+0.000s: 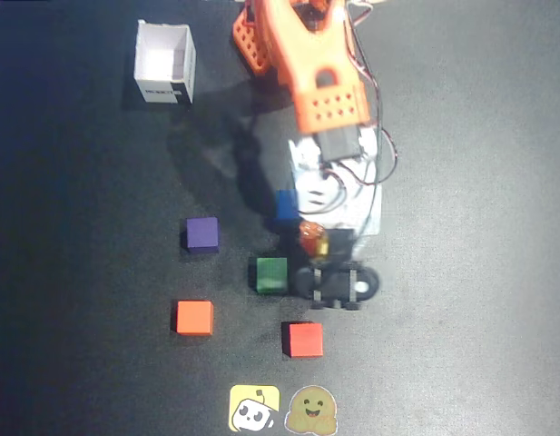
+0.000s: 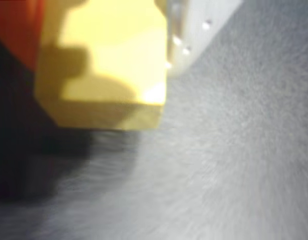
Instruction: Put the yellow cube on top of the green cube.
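Note:
The yellow cube fills the upper left of the wrist view, clamped between an orange finger on its left and a white finger on its right. In the overhead view only a sliver of it shows under my gripper. My gripper is shut on it, just above or on the dark mat; I cannot tell which. The dark-green cube sits on the mat just left of and below the gripper in the overhead view, apart from the yellow cube.
A blue cube lies beside the arm's left. A purple cube, an orange cube and a red cube stand around. A white open box is at the upper left. Two stickers lie at the bottom edge.

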Robot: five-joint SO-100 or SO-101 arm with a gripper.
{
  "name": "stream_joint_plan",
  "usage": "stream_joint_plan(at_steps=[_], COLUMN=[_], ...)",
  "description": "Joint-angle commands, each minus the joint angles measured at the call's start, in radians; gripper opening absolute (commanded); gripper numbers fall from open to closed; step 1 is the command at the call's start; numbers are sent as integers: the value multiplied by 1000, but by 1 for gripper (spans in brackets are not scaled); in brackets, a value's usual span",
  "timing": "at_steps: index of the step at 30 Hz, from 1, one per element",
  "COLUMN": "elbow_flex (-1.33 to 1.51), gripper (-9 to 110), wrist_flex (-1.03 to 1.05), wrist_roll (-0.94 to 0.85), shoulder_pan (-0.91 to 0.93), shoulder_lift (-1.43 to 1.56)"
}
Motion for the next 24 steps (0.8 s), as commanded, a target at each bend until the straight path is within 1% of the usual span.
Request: stream_joint_plan(at_steps=[1,4,14,17,20,24], elbow_flex=[-81,-81,-77,-83,-89,-120], gripper=[6,6,6,6,6,6], wrist_flex=[77,114,121,121,114,69], wrist_roll=[15,11,-129,-130,-80,-60], shoulder_pan=[40,80,227,245,250,252], shoulder_lift=[92,135,153,132,110,58])
